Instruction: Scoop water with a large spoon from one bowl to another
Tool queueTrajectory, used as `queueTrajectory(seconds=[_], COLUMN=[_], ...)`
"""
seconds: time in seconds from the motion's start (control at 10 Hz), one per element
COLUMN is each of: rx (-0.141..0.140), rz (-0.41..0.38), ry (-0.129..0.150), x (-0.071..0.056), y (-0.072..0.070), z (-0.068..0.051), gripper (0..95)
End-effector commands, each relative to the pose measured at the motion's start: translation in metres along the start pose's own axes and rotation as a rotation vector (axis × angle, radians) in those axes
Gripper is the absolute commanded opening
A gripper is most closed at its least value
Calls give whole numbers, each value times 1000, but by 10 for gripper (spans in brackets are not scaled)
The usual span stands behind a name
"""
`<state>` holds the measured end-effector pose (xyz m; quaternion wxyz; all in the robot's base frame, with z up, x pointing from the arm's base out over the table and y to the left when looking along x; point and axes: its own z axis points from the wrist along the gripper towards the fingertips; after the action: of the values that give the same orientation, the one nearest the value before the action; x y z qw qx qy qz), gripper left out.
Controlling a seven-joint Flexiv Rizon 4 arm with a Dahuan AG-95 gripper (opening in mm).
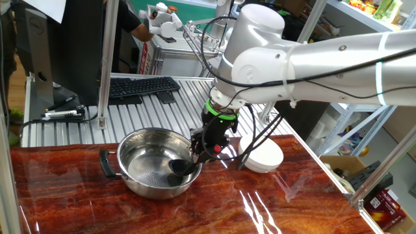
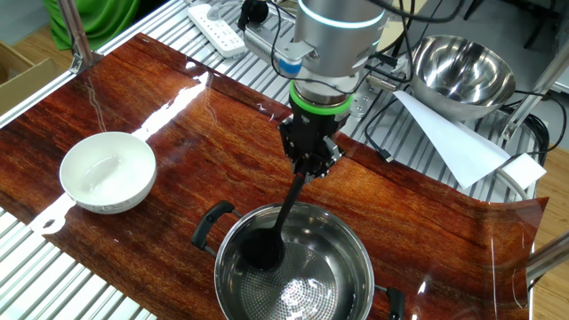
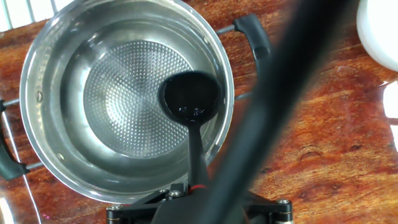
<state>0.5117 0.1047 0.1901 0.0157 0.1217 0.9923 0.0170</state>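
Observation:
The steel two-handled pot [image 1: 140,156] [image 2: 311,284] [image 3: 56,81] stands on the wooden tabletop with water over its dotted bottom. My gripper [image 1: 211,146] [image 2: 309,171] [image 3: 198,190] is shut on the handle of the black ladle [image 1: 181,167] [image 2: 267,242] [image 3: 189,96]. The ladle slants down into the pot, its cup low inside near the pot's wall. The white bowl [image 1: 266,158] [image 2: 107,171] [image 3: 379,31] sits on the table beside the pot, apart from it.
A black cable [image 3: 280,93] crosses the hand view. A keyboard [image 1: 140,86] lies on the slatted bench behind. A second steel bowl [image 2: 462,67], white paper [image 2: 453,138] and a power strip [image 2: 218,27] lie beyond the table. Wires [image 1: 257,140] hang by the white bowl.

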Motion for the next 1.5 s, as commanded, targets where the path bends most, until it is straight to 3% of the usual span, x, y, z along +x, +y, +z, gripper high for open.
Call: queueTrajectory(seconds=[0.1,1.5], rx=[-3,-23], rz=[10,64], ry=[-9,-69], x=[-1,5], y=[-1,-2], z=[-4,-26], gripper=[0,0])
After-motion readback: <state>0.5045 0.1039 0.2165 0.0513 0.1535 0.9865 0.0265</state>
